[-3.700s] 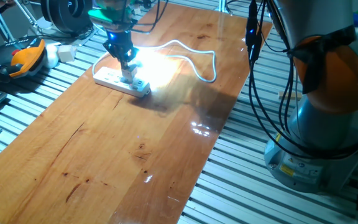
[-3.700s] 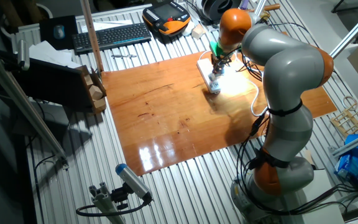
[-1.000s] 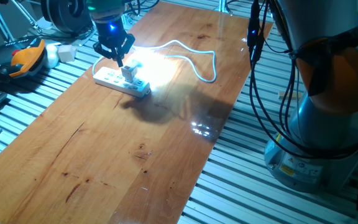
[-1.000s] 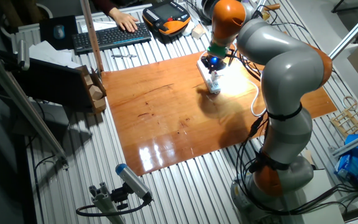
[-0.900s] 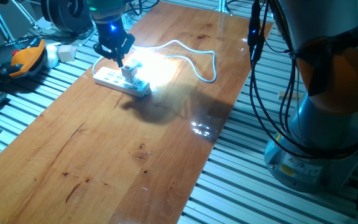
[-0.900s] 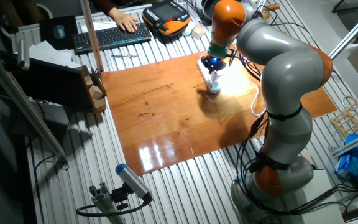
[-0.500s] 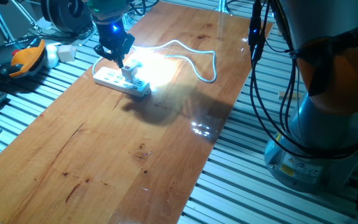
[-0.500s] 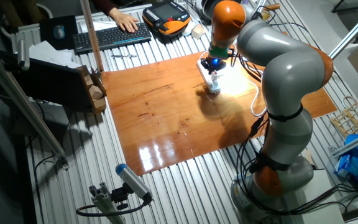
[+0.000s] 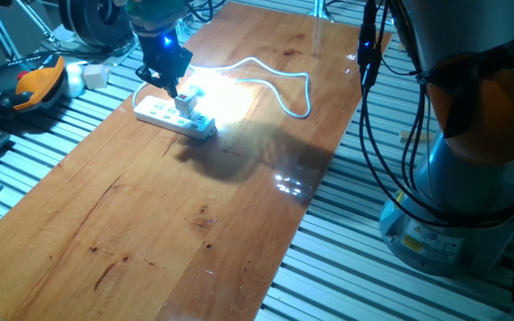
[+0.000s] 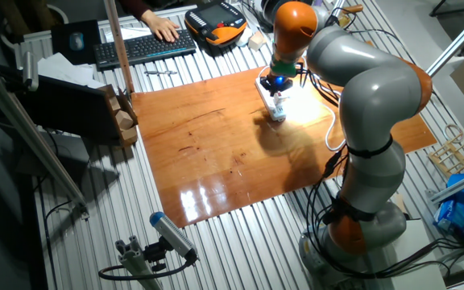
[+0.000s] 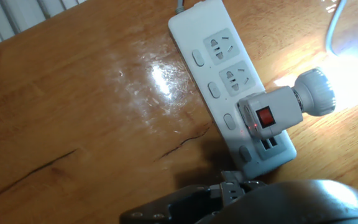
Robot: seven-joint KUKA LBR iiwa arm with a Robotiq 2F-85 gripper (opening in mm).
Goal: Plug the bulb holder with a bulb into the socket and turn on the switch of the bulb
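Table [image 9: 194, 214] carries the socket [image 11: 211, 46] w/ its white cable [image 9: 275, 76]. Bulb holder [image 11: 272, 111] sits plugged in at strip's near end, red switch [image 11: 265, 117] facing up, bulb [image 11: 347, 81] glaring bright to the right. Fingers [image 9: 166, 78] hover just above holder, shut, gripping nothing.

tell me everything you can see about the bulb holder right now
The bulb holder is a small white boxy plug-in base, plastic by the look of it, with a red square switch on its upward face. It sits plugged into the socket, a long white power strip, at the outlet nearest the strip's end. The bulb sticks out sideways from it over the wooden table and is lit, throwing a bright glare. The tool hangs just above, not touching it.
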